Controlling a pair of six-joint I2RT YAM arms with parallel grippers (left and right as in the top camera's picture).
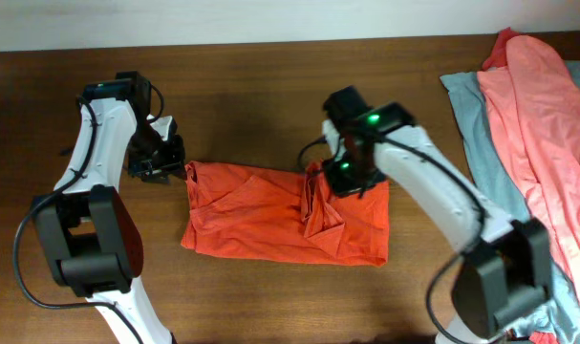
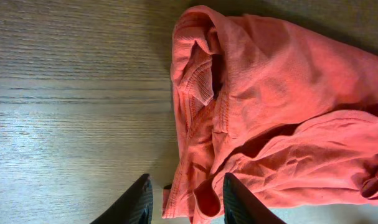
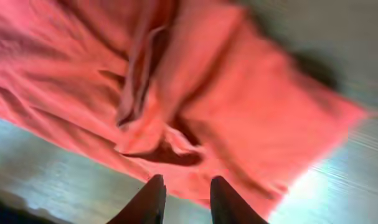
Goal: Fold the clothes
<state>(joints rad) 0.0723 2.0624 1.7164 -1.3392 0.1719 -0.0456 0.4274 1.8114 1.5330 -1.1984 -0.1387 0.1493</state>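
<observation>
Left arm, white shells with black joints, reaches in from the lower left; left gripper (image 1: pixel 161 159) sits at the left end of the T-shirt (image 1: pixel 270 220). In the left wrist view its dark fingers (image 2: pixel 141 200) are spread, with the shirt's stitched hem lying in the gap. No pinch visible, cloth looks slack on the table (image 1: pixel 270 86). Table is dark brown wood with a straight grain running side to side. Shirt is orange-red knit cotton, mid-table, lying as a rough wide rectangle – left end bunched, with ribbed collar and seams rolled over, middle creased on diagonals, a raised ridge of folds right of centre, right end flatter with a straight edge. No lettering shows in any view. Right gripper (image 1: pixel 343 176) hangs over the ridge near the shirt's upper right part, green lights on its wrist housing. Right wrist view is blurred; the two fingers (image 3: pixel 152 198) stand apart, with fabric visible behind the gap and nothing clamped. Right arm crosses the table's lower right and hides part of it. Far right, well apart from the shirt, a grey-blue garment (image 1: pixel 476 115) lies flat with a salmon-pink garment (image 1: pixel 538 105) draped on top in long soft folds, both running off the picture's edge.
</observation>
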